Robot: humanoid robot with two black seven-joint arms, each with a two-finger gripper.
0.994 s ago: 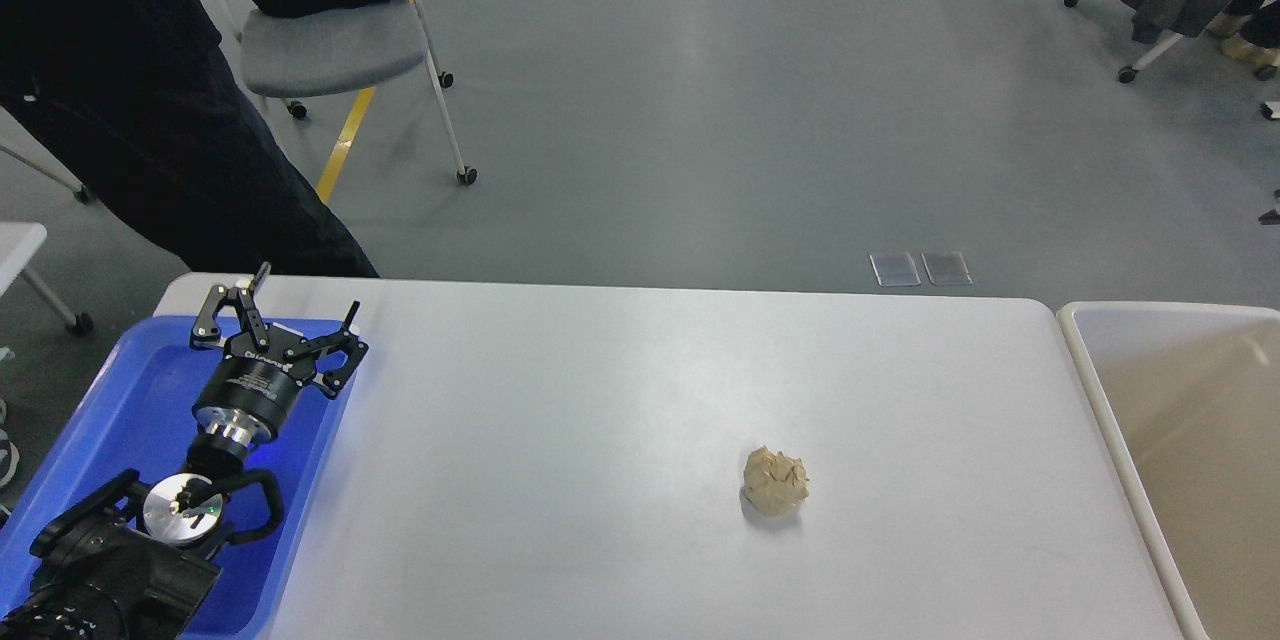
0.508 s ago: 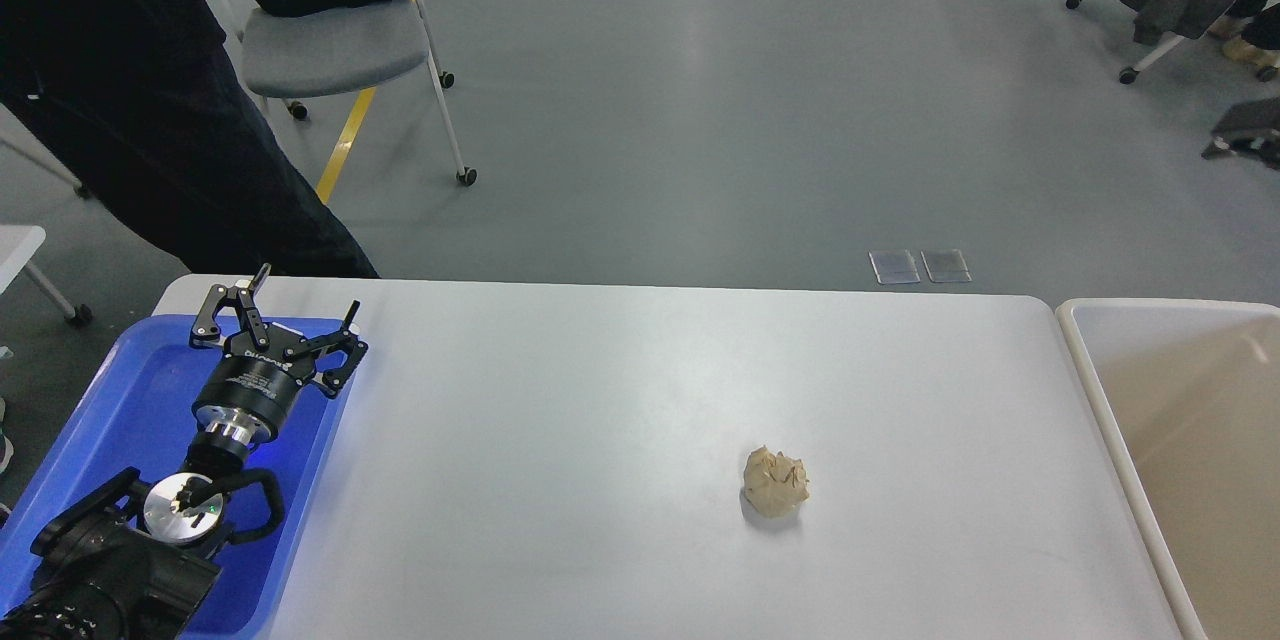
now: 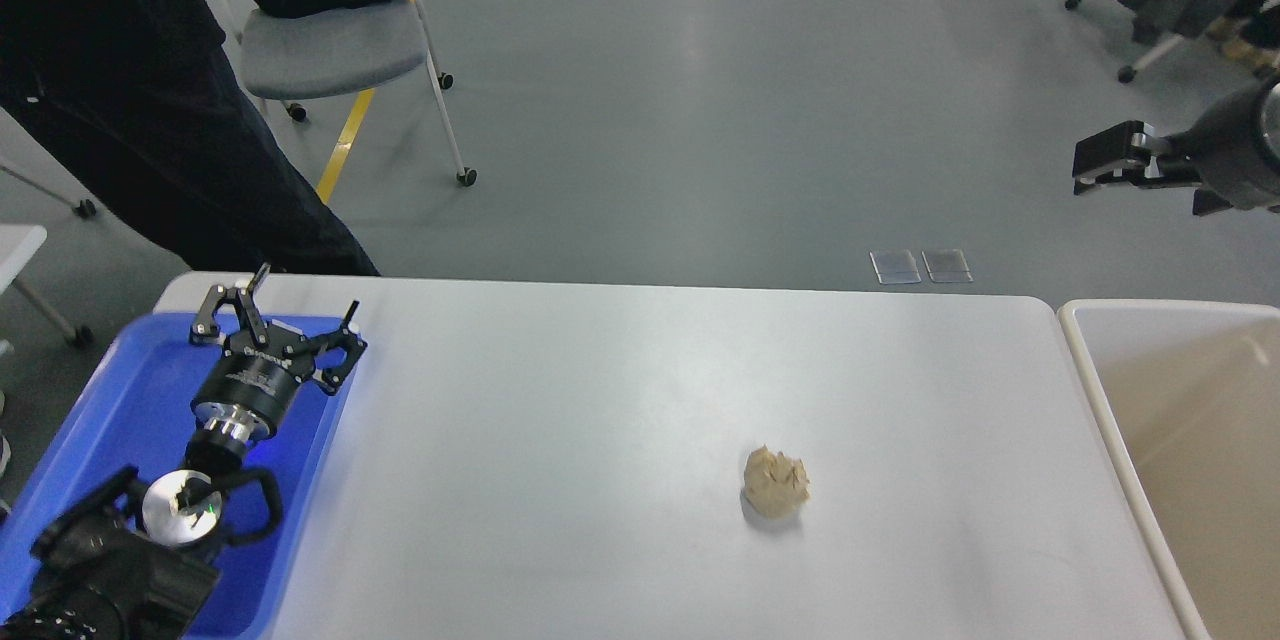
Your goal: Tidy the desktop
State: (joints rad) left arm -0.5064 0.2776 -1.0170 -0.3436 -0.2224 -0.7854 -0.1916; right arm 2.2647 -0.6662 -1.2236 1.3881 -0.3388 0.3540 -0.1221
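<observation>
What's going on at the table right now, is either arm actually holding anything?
Neither arm holds anything. The left gripper hangs open over the blue tray at the desktop's left end. The right gripper is in view at the right edge, high above the floor beyond the table; its fingers can't be told apart. A crumpled ball of beige paper sits alone on the desktop, nearer the beige bin on the right.

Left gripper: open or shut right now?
Open. The left gripper hangs over the blue tray with its two fingers spread wide apart and nothing between them.
</observation>
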